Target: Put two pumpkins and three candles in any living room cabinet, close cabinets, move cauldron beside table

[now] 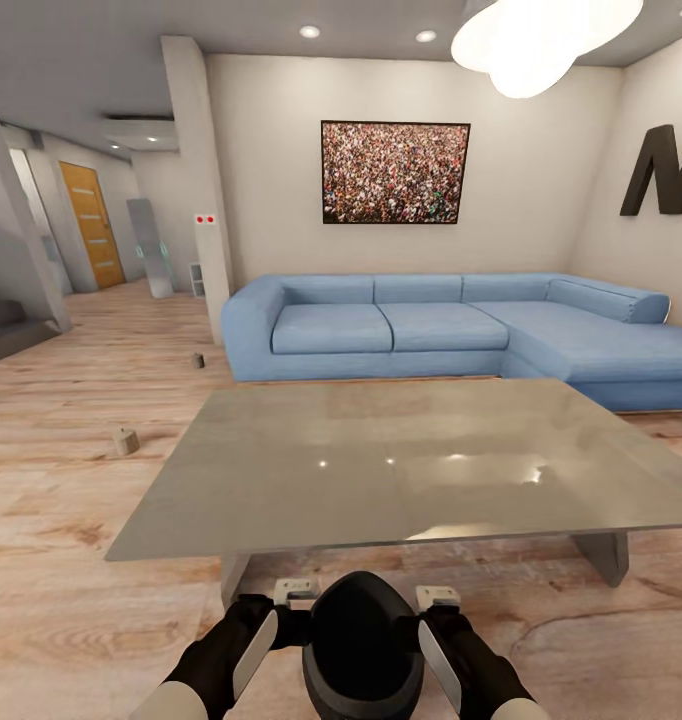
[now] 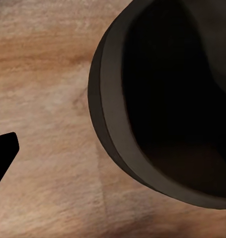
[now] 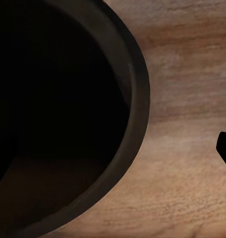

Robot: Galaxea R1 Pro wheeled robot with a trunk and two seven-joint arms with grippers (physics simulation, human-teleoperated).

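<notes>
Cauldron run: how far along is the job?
Done: nothing can be confirmed from here. In hand: the cauldron sits between the left gripper and right gripper, just short of the table's near edge; whether either gripper is clamped on it can't be told. Left: at least two candles, the near candle and the far candle, lie on the floor left of the table.
</notes>
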